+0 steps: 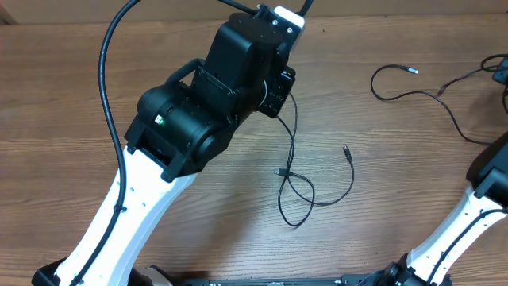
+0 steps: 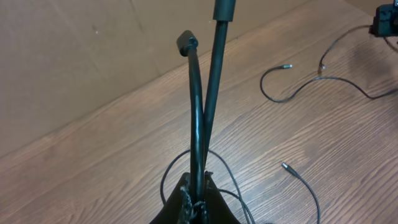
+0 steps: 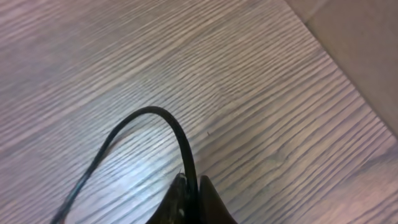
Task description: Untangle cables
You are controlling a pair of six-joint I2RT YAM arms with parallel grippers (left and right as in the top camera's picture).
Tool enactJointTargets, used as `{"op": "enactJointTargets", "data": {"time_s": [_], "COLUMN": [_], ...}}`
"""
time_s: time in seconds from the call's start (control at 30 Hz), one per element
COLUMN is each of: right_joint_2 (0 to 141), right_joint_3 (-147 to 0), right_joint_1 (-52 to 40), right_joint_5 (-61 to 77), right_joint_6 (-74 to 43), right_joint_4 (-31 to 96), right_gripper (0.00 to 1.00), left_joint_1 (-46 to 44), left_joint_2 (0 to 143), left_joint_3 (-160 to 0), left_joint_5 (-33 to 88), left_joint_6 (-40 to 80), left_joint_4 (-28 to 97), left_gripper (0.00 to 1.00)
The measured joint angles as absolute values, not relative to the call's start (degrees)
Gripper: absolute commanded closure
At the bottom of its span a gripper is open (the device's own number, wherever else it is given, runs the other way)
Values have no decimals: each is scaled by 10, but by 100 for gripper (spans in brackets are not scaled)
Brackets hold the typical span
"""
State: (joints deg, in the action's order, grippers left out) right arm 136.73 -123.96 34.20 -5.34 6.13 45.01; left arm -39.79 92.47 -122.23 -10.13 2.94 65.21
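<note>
Two arms, two grippers, and two separate bunches of thin black flexible cables on the brown wood-grain table.

Centre bunch first. It is a loose crossed loop lying flat mid-table, with two small silvery plug tips showing, one off to the right of the loop and one at its left edge. A strand rises from that loop to the left gripper.

The second bunch sits well apart toward the far right. It is an open curl ending in a silvery tip, then a run out to the right edge. The left wrist view shows two tips there, close together. How many single cords make up each bunch I cannot tell, because they cross.

Left arm now. The white lower link comes up from the near left corner, and the black wrist reaches over the table's middle, held above the surface. Its fingers are pressed together on cable. Two black strands stand up out of the pinch, one curling over to a black-capped end.

Right arm rises from the near right, with its wrist at the right edge of the overhead view. Right gripper has its fingers closed on a single black cable that arches up and away to the left, over the wood.
</note>
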Motion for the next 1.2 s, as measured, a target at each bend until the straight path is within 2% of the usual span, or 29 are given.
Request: {"op": "enactJointTargets", "data": {"time_s": [0.13,0.3,0.4,0.67,1.2], "right_joint_2": [1367,1350,1313,1162,1150], "right_joint_3": [-1261,-1330,-1338,-1353,-1357], "right_joint_1": [341,341,341,332,248], "right_joint_5": [-51,9,33,24,10], "right_joint_6": [60,36,-19,-201,-420], "right_joint_4": [478,582,625,852,969], "right_gripper": [0,0,0,0,0], "left_joint_1": [-398,-398,-398,-398,-351], "left_joint_2": [925,925,925,925,837], "left_joint_3": [-1222,-1222,-1222,-1222,-1222], "left_joint_5": [-101,-102,-102,-114,-118], "left_joint_6": [29,29,29,29,30], "left_joint_4": [652,653,656,663,709], "left_gripper": [96,96,96,96,96]}}
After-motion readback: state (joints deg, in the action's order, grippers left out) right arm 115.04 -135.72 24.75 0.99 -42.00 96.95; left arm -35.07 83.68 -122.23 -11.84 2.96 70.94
